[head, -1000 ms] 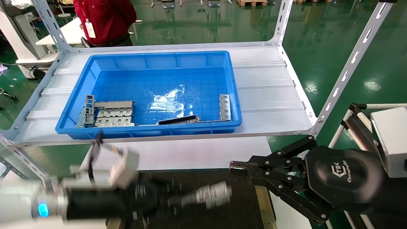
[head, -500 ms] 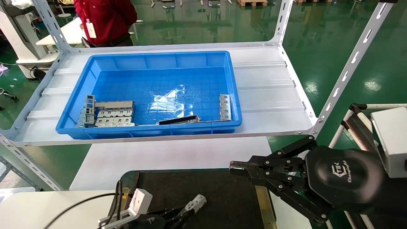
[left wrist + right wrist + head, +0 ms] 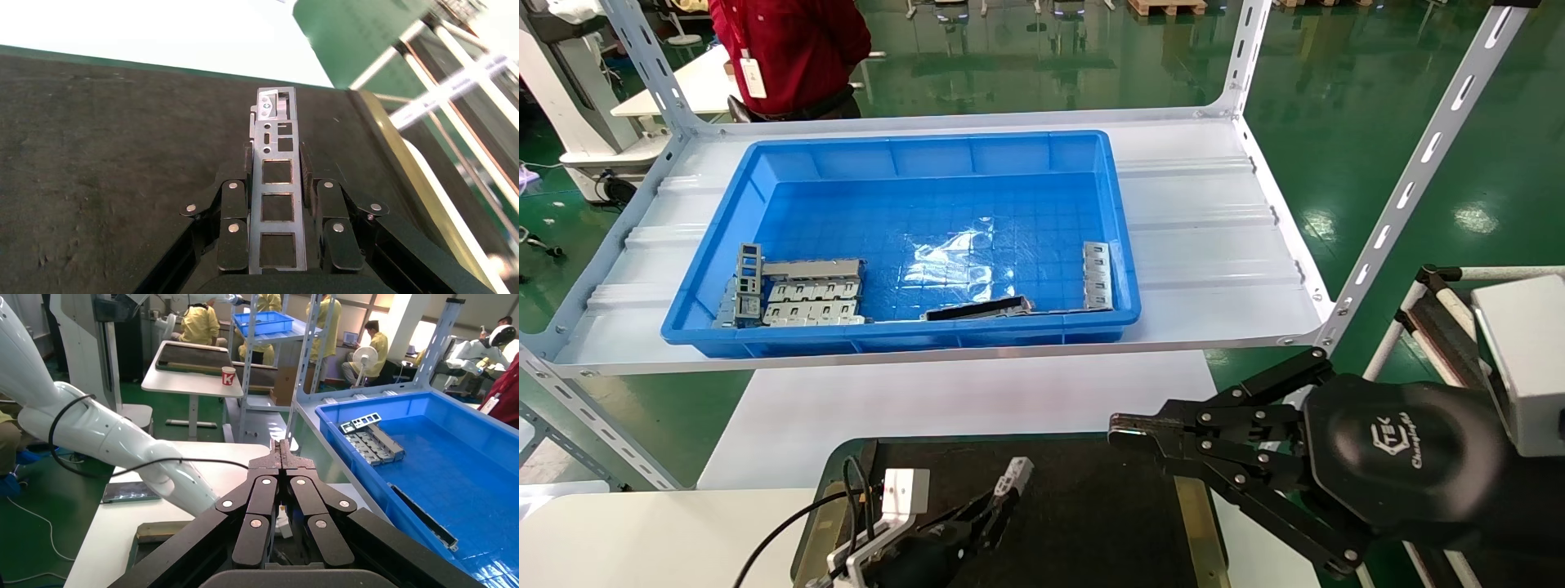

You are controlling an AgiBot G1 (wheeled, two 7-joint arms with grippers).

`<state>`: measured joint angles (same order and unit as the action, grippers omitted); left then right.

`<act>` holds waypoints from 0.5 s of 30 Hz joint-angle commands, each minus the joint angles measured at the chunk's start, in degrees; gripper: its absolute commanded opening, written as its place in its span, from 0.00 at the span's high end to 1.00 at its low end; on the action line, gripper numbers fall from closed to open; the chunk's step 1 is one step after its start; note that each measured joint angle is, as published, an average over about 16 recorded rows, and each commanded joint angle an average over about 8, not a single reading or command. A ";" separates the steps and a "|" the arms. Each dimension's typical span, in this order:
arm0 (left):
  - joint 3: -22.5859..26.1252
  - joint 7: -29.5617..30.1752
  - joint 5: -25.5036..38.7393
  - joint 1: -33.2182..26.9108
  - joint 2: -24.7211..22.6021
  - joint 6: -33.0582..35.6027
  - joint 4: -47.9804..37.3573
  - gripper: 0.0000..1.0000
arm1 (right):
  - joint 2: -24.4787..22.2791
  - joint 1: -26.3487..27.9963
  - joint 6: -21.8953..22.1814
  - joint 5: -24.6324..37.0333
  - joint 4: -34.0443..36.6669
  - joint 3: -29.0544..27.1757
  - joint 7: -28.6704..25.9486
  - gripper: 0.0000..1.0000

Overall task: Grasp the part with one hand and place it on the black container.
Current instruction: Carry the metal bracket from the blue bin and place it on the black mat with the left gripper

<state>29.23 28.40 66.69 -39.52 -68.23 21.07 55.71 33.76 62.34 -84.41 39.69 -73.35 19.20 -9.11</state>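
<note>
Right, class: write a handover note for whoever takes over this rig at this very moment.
Left gripper: fingers shut on the part, low over the black container.
Right gripper: shut on nothing, parked at the container's far right edge.
Blue bin on the shelf holds more metal pieces.
Done: part picked and carried over the container.
Left: lower it, open the fingers, pull back the arm.

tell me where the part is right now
The part is clamped in the left pincer, low in the head view over the black container, left of the parked right pincer.
</note>
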 commanded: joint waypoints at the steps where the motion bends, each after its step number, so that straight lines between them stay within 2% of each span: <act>1: 0.23 0.94 0.39 -0.43 -1.65 -2.62 -1.20 1.00 | 0.00 0.00 0.00 0.00 0.00 0.00 0.00 1.00; 15: 0.80 5.22 -0.16 -3.05 -7.72 -11.91 -7.93 1.00 | -0.01 0.01 0.01 -0.02 0.00 0.02 0.01 1.00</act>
<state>30.24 33.56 66.50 -42.50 -75.63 9.52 47.95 33.75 62.34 -84.40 39.67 -73.35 19.23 -9.10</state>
